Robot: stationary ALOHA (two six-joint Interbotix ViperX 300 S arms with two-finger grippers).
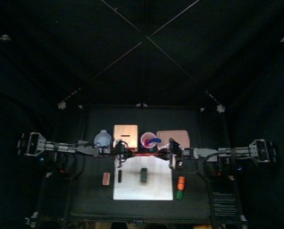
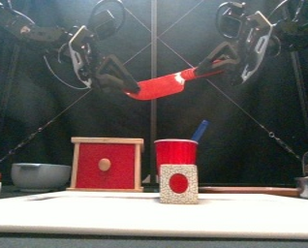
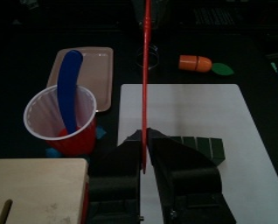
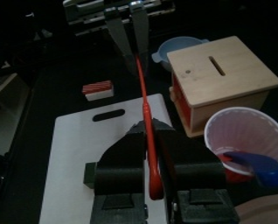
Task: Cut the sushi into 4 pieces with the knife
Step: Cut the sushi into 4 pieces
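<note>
A red toy knife (image 2: 164, 85) hangs tilted in the air above the board, held at both ends. My left gripper (image 2: 122, 85) is shut on its blade end and my right gripper (image 2: 216, 66) on its handle end. In the left wrist view the knife (image 3: 145, 52) runs straight out from the shut jaws. The sushi roll (image 2: 179, 184) lies on the white cutting board (image 2: 143, 208) below the knife, its speckled end with a red centre facing the front. It looks dark in the left wrist view (image 3: 200, 150). I cannot tell whether its blocks are joined.
Behind the board stand a blue-grey bowl (image 2: 38, 174), a wooden box (image 2: 105, 163) with a red drawer front and a red cup (image 2: 176, 155) holding a blue knife (image 2: 200, 129). A pink tray (image 3: 83, 66) lies just right of the cup. An orange carrot toy (image 3: 195, 61) and a small red-and-white toy (image 4: 97, 87) flank the board.
</note>
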